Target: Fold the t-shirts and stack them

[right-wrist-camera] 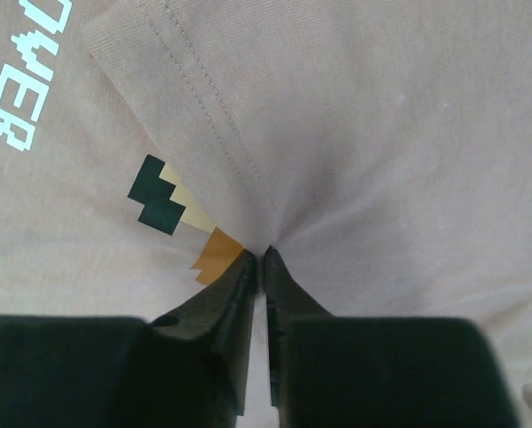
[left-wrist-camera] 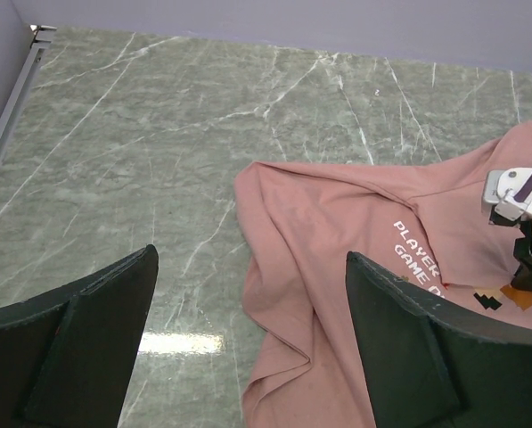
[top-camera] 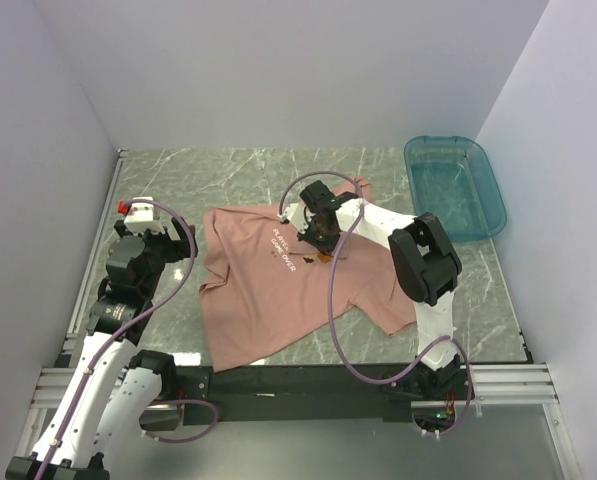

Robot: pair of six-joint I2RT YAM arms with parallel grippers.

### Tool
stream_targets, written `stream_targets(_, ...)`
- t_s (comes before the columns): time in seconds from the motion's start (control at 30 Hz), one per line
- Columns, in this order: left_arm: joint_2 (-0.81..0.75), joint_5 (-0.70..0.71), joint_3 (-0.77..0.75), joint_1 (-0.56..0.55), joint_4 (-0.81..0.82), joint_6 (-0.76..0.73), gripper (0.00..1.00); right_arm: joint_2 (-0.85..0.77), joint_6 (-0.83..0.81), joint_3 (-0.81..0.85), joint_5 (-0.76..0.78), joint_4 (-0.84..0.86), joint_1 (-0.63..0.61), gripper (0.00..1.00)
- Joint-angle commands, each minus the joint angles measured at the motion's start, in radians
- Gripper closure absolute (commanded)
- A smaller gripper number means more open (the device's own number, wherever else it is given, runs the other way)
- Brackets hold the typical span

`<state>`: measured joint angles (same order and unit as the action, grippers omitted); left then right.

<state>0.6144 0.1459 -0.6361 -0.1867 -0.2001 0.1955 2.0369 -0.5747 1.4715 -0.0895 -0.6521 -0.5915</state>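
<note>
L side first: my left gripper (top-camera: 185,238) is hanging just off the L edge of the t-shirt (top-camera: 263,310), not touching it. In the left wrist view its fingers (left-wrist-camera: 87,343) are standing wide apart w/ nothing gripped; only bare table (top-camera: 228,175) and the shirt's rumpled edge are showing btwn them. The shirt is lying mid-table, spread but creased, print side up. My right gripper (top-camera: 315,238) is pressing down on the chest, right beside the white text. In the right wrist view its fingertips (right-wrist-camera: 246,272) are clenching a small pinch of pink cloth, jaws almost meeting, creases fanning out from the tips, orange pixel print just L of them. Far R, a teal bin (top-camera: 456,187) is sitting clear of the shirt. Bare marble is showing L of the shirt and along the far side; walls are boxing in L, far and R.
</note>
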Motion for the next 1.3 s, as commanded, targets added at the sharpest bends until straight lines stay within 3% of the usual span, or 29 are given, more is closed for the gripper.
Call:
stream_targets(0.0, -0.002, -0.017, -0.019, -0.002, 0.042, -0.013, 0.09, 0.000, -0.005, 0.053, 0.025, -0.030, 0.002, 0.89)
stream_targets(0.23, -0.001, -0.017, -0.019, -0.002, 0.045, -0.016, 0.09, -0.021, -0.037, 0.156, 0.016, -0.098, 0.002, 0.91)
stream_targets(0.47, 0.001, -0.017, -0.016, -0.002, 0.044, -0.019, 0.09, 0.057, -0.059, 0.305, -0.032, -0.190, 0.002, 0.90)
stream_targets(0.7, -0.001, -0.026, -0.017, -0.002, 0.048, -0.019, 0.09, 0.069, -0.059, 0.236, -0.026, -0.155, 0.002, 0.86)
stream_targets(0.87, -0.001, -0.026, -0.016, -0.002, 0.047, -0.019, 0.09, 0.077, -0.053, 0.217, -0.018, -0.146, 0.005, 0.74)
stream_targets(1.27, 0.001, -0.029, -0.016, -0.002, 0.048, -0.021, 0.09, 0.046, -0.047, 0.210, -0.021, -0.142, 0.027, 0.71)
